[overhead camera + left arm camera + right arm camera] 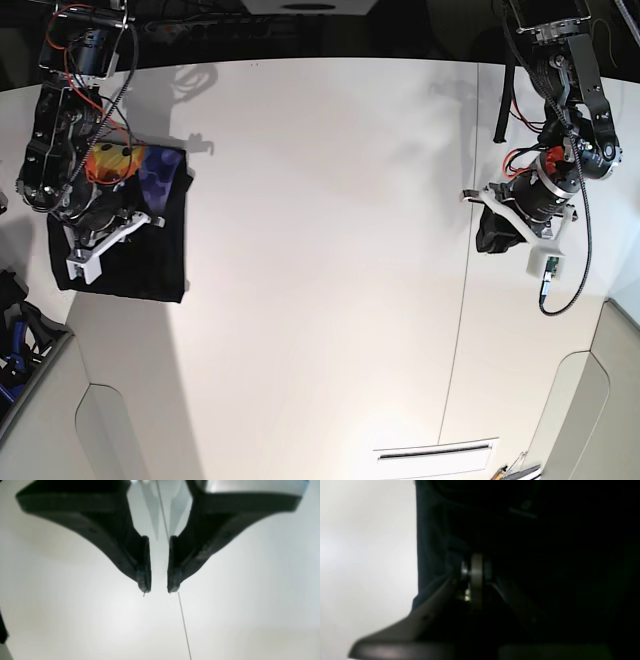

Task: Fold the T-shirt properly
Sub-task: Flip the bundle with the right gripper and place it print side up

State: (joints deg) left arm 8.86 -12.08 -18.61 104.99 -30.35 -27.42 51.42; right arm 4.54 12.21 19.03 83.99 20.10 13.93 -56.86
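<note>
Black T-shirt (150, 250) under clenched right end effector (100, 235); left end effector (159, 590) released, empty

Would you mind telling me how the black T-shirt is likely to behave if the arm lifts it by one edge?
The T-shirt lies as a flat, folded bundle on the white table, so it is probably soft and would droop and unfold. Its thin layers suggest that it is light. Pushed, it would likely bunch up rather than slide as one piece.

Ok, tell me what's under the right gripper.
The black T-shirt lies folded on the white table beneath the right gripper, its orange and purple print showing beside the arm. The fabric directly below the jaws is hidden.
</note>
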